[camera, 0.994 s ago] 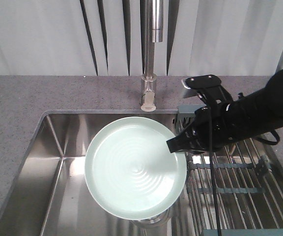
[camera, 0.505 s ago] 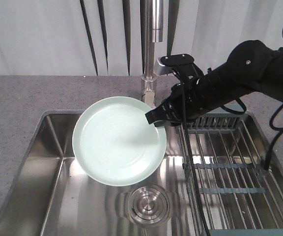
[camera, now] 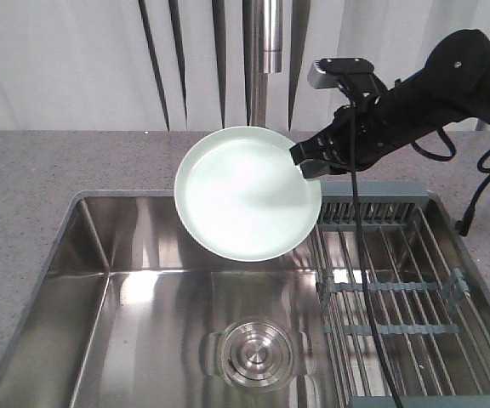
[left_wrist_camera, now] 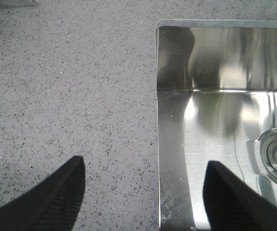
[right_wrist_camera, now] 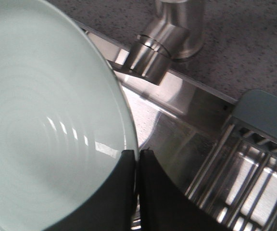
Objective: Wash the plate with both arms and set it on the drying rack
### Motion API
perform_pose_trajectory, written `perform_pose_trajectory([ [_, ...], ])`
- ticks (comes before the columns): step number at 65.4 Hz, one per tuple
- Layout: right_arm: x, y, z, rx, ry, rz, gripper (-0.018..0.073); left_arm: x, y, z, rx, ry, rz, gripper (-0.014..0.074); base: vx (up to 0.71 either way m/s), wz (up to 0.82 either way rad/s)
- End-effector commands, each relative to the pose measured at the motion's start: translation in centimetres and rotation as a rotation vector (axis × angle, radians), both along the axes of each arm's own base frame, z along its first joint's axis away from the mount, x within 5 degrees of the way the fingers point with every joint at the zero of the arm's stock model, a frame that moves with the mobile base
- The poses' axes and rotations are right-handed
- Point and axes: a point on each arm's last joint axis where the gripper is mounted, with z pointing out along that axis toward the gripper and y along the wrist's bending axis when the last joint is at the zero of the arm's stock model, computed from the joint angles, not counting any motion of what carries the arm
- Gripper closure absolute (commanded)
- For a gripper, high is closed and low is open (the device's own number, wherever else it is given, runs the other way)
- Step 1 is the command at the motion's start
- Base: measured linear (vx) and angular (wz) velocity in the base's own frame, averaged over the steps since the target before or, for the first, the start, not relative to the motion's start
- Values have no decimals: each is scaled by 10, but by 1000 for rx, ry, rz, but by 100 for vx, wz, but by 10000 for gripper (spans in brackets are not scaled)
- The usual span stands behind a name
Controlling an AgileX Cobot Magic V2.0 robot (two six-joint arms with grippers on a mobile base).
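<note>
Front view: the right gripper (camera: 307, 161) clamps the rim of the plate (camera: 245, 191), holding it above the sink (camera: 92, 263). The left gripper (left_wrist_camera: 144, 164) is spread wide, empty, over the counter (left_wrist_camera: 56, 86).

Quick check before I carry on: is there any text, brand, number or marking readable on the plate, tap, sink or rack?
None can be read in any view.
The plate is plain. The tap, sink, drying rack and right gripper show no lettering.
</note>
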Motion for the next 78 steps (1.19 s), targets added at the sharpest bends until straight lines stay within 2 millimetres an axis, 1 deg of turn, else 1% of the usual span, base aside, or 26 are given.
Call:
perform_pose_trajectory([
  [1, -3, -14, 30, 20, -85, -29, 561, 2, 0, 13, -13, -84, 1, 115, 0, 0],
  [12, -8, -27, 35, 2, -93, -47, 561, 2, 0, 13, -13, -84, 1, 115, 0, 0],
  [16, -15, -31, 35, -3, -97, -56, 561, 2, 0, 13, -13, -84, 1, 115, 0, 0],
  [30, -37, -56, 28, -29, -84, -107, 561, 2, 0, 13, -13, -84, 1, 115, 0, 0],
  [44, -60, -80, 25, -89, -66, -166, 561, 2, 0, 13, -13, -84, 1, 115, 0, 0],
  [56, -76, -102, 17, -156, -33, -229, 561, 2, 0, 13, -13, -84, 1, 115, 0, 0],
  [67, -82, -120, 8, -217, 5, -296, 561, 2, 0, 13, -13, -84, 1, 115, 0, 0],
  [78, -82, -126, 5, -292, 10, -300, 561, 2, 0, 13, -13, -85, 1, 115, 0, 0],
])
